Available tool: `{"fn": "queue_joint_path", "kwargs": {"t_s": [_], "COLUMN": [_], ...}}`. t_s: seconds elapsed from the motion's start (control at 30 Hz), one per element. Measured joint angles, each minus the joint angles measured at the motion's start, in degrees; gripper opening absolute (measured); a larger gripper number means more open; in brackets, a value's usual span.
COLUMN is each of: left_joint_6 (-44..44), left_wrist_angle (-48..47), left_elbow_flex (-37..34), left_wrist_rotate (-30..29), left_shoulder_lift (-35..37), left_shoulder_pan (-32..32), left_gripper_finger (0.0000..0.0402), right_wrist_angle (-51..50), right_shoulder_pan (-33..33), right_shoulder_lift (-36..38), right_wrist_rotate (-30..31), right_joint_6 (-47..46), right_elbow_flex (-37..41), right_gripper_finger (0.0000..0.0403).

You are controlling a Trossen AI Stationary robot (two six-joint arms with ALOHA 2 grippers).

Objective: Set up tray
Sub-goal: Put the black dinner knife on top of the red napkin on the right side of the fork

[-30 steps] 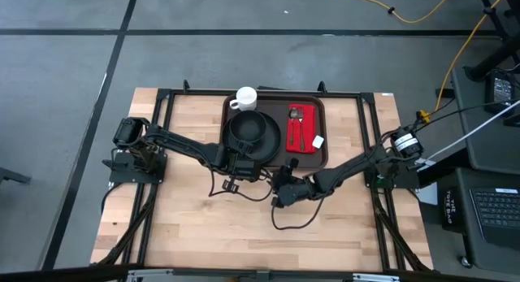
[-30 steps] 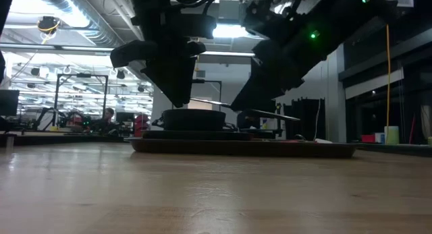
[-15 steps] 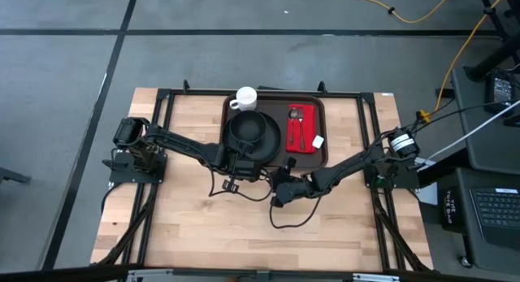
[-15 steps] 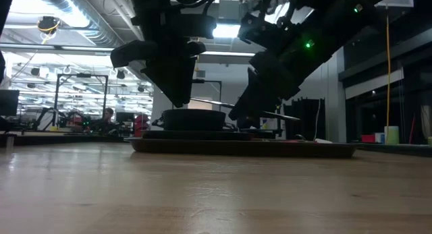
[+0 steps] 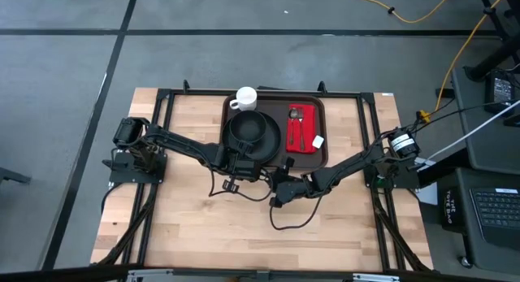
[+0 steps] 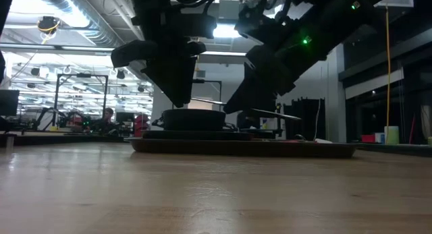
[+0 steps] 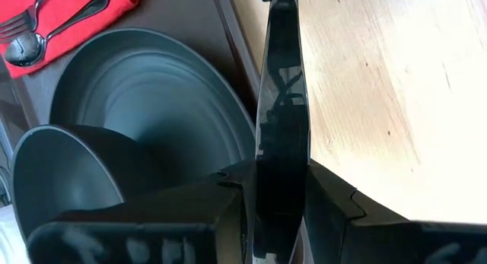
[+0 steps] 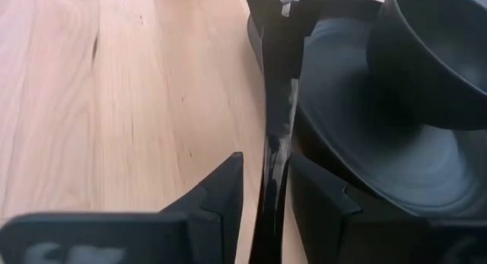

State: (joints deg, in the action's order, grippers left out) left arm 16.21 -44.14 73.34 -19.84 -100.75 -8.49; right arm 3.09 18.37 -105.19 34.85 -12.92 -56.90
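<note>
One tray point(image 5: 275, 103) sits on my table point(image 5: 187, 225), at its far middle edge: a dark brown plastic rectangle with rounded corners and a low raised rim. I use it as my landmark.

On the tray I count one round black plate point(image 5: 253, 133) with shallow concentric rings, on its left half, and one smooth black bowl point(image 7: 65, 180) resting on that plate. One red folded cloth napkin point(image 5: 302, 129) lies on the tray's right half, with shiny metal cutlery on top; I can make out a fork point(image 7: 27, 17) and a spoon point(image 7: 23, 47), and cannot count more. One small white tag point(image 5: 318, 141) lies at the napkin's right edge. One white mug point(image 5: 245, 97), round and glossy, stands at the tray's far left corner.

My left claw point(image 5: 244, 162) is at the tray's near rim, by the plate; its two dark fingers point(image 7: 221, 211) are pinching a long, thin, shiny utensil, likely a knife, in the air above the rim. My right claw point(image 5: 286, 178) is at the same near rim, just right of the left one. Its two fingers point(image 8: 217, 192) straddle the same utensil, but I cannot tell whether they are gripping it or only stand around it.

The table is pale wood planks with visible grain, and a black metal frame point(image 5: 162, 103) borders it around the tray.
</note>
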Motion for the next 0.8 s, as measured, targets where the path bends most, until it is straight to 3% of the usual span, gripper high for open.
{"fn": "queue_joint_path", "kwargs": {"t_s": [0.6, 0.8], "left_joint_6": [0.0, -0.1], "left_wrist_angle": [0.0, 0.0], "left_elbow_flex": [0.0, 0.0], "left_wrist_rotate": [0.0, -0.1], "left_shoulder_lift": [0.0, 0.0], "left_shoulder_pan": [0.0, 0.0], "left_gripper_finger": [0.0069, 0.0069], "right_wrist_angle": [0.5, 1.5], "right_shoulder_pan": [-1.0, -1.3], "right_shoulder_lift": [0.0, 0.0], "right_wrist_rotate": [0.0, 0.0], "right_joint_6": [-0.4, -0.3], "right_elbow_flex": [0.0, 0.0], "right_gripper_finger": [0.0107, 0.0064]}}
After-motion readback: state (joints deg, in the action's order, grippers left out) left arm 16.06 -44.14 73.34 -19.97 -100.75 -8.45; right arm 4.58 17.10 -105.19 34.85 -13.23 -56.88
